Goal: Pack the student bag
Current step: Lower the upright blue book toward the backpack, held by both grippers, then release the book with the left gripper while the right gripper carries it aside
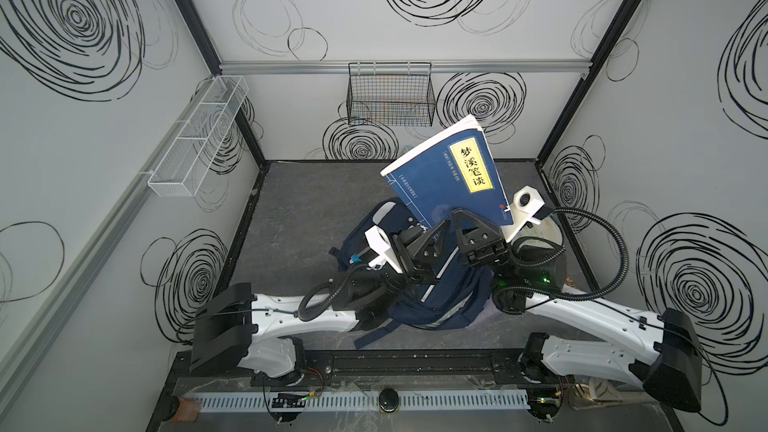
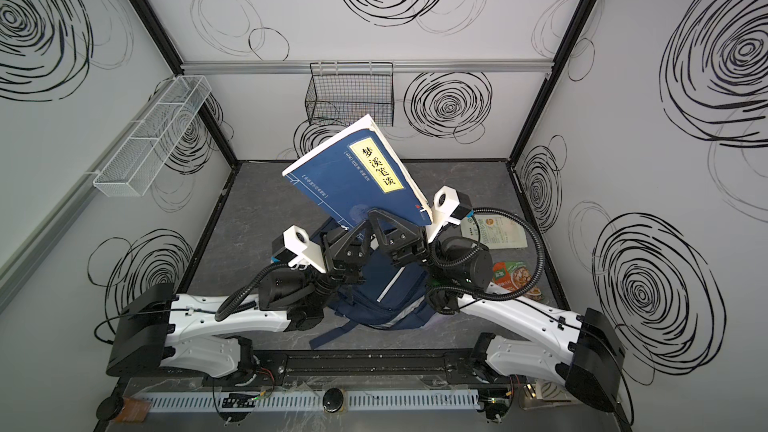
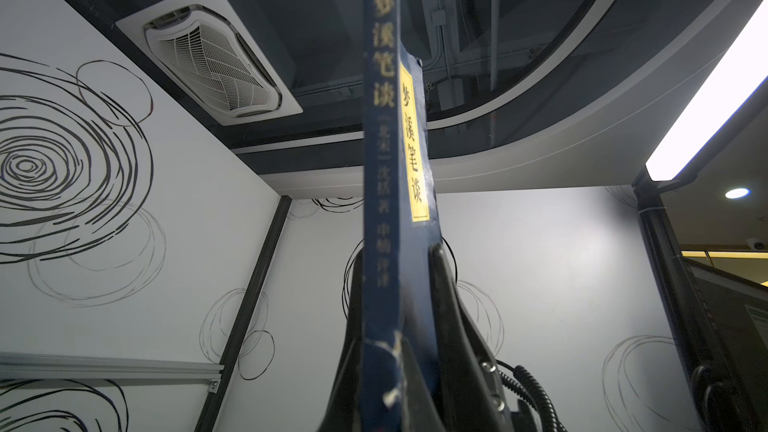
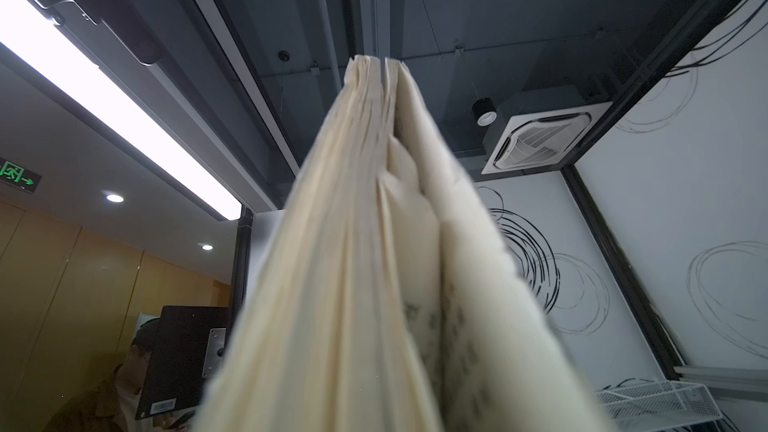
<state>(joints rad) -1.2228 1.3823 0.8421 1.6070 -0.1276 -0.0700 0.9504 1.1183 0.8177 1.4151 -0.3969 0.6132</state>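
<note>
A blue book [image 1: 449,176] [image 2: 353,176] with a yellow title label stands tilted in the air above the navy student bag [image 1: 440,301] [image 2: 386,297], which lies on the dark floor under both wrists. My left gripper [image 1: 441,225] [image 2: 365,223] is shut on the book's lower edge at the spine. The left wrist view shows that spine [image 3: 382,201] between its black fingers [image 3: 446,292]. My right gripper [image 1: 459,216] [image 2: 375,214] clamps the same lower edge, one finger flat on the cover. Cream page edges [image 4: 374,243] fill the right wrist view and hide its jaws.
A black wire basket [image 1: 390,95] hangs on the back wall, and a white mesh shelf [image 1: 199,135] on the left wall. Two food packets [image 2: 498,230] [image 2: 513,278] lie on the floor at the right. A bag strap [image 1: 374,336] trails toward the front rail.
</note>
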